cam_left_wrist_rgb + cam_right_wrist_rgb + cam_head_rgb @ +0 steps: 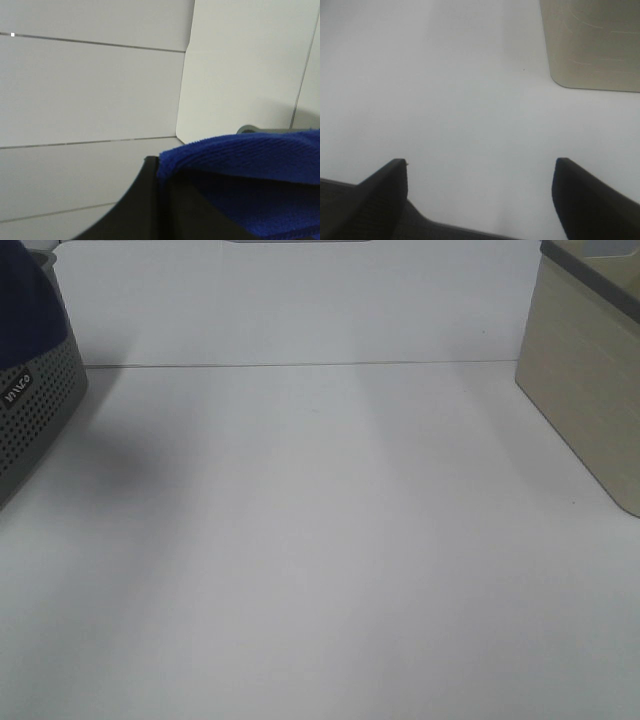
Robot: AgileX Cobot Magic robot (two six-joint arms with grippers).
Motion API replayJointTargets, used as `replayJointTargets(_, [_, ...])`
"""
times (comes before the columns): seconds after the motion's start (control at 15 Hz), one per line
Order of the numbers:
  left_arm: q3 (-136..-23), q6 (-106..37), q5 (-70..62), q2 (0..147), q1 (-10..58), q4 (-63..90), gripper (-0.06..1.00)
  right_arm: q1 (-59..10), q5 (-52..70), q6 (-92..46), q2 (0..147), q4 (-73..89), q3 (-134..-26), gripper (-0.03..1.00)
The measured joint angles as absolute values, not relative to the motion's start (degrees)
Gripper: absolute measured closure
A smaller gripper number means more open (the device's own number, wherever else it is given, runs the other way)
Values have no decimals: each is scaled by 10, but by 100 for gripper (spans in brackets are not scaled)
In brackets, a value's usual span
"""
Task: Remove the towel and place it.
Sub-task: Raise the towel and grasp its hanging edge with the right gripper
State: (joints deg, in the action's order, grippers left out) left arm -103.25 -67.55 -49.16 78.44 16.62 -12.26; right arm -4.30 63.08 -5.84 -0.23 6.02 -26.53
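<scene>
**Towel at the basket, left claw shut on it**

Exterior high view: the towel [24, 300] shows as a dark blue drape at 10 o'clock, hanging from my left claw at the grey perforated basket [35, 410]. The white table [320, 540] fills the middle, and a beige box [585, 390] sits at 2 o'clock. I see neither arm from up here.

Left claw [165, 200]: I see both black fingers [150, 195], shut together on a plush blue fold. There is no opening left, so the cloth looks pinched. A sliver of grey rim shows beyond the fold.

Right claw [480, 164]: jaws spread wide with nothing between them, hanging over bare table, the box corner ahead of it.

Handling, my read:
- Soft, limp and light, so it will sag and trail from any single pinch.
- The thick pile should grip well and slip little.
- A dragging hem could catch the basket rim.
- I'd bite deep into a doubled fold or edge and lift high before carrying it towards 6 o'clock.
</scene>
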Motion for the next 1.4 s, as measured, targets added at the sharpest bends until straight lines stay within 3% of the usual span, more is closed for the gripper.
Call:
replayJointTargets(0.27, [-1032, -682, -485, 784, 248, -123, 94, -43, 535, -154, 30, 181, -273, 20])
replayJointTargets(0.33, [-1032, -708, -488, 784, 278, -123, 94, -43, 496, -284, 103, 318, -273, 21])
replayJointTargets(0.8, [-1032, -746, -494, 784, 339, -109, 94, -43, 484, -820, 436, 755, -273, 22])
replayJointTargets(1.0, [-1032, -750, -494, 784, 372, -96, 94, -43, 544, -1065, 606, 931, -273, 22])
replayJointTargets(1.13, [-1032, -750, -494, 784, 383, -69, 94, -43, 666, -1214, 764, 983, -289, 22])
replayJointTargets(1.4, [-1032, -750, -494, 784, 384, -11, 94, -47, 689, -1250, 967, 993, -402, 22])
